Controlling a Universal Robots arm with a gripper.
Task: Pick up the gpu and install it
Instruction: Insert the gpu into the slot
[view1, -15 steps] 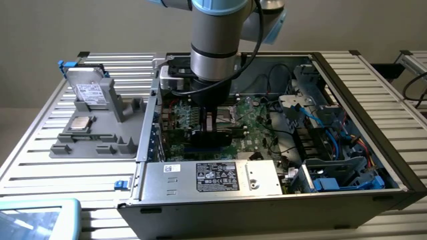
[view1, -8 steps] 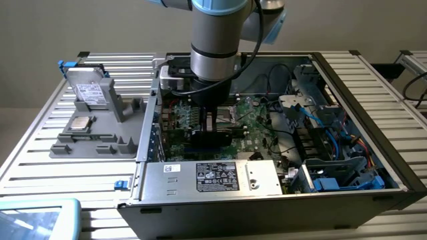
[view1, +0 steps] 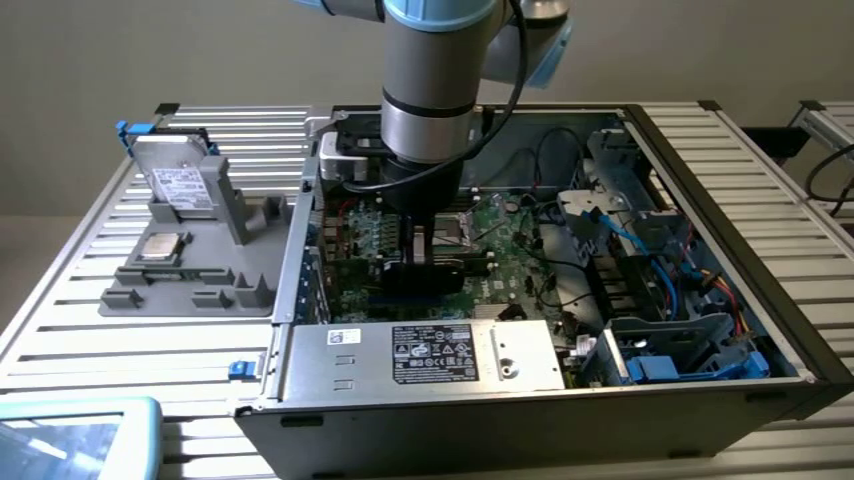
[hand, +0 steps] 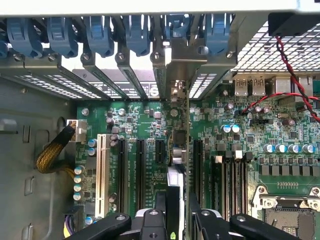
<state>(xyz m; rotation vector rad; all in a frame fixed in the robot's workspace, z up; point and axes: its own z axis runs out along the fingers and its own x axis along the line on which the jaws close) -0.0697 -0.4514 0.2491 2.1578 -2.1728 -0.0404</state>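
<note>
The gpu (view1: 430, 283) is a black card held on edge low over the green motherboard (view1: 514, 235), inside the open computer case (view1: 747, 250). My gripper (view1: 427, 262) hangs straight down from the arm and is shut on the card's upper edge. In the wrist view the gpu (hand: 174, 187) is seen edge-on between my dark fingers (hand: 155, 220), running over the black expansion slots (hand: 159, 152). Its silver bracket end (hand: 176, 91) sits at the case's rear slot openings. Whether the card's connector sits in a slot is hidden.
A labelled power supply (view1: 427, 355) lies along the case's near side. Blue cables and a drive cage (view1: 661, 300) fill the exterior view's right. A grey holder (view1: 180, 230) with a drive stands outside on the left. Blue slot latches (hand: 100, 35), a white slot (hand: 101, 170) and red-black wires (hand: 295, 95) surround the card.
</note>
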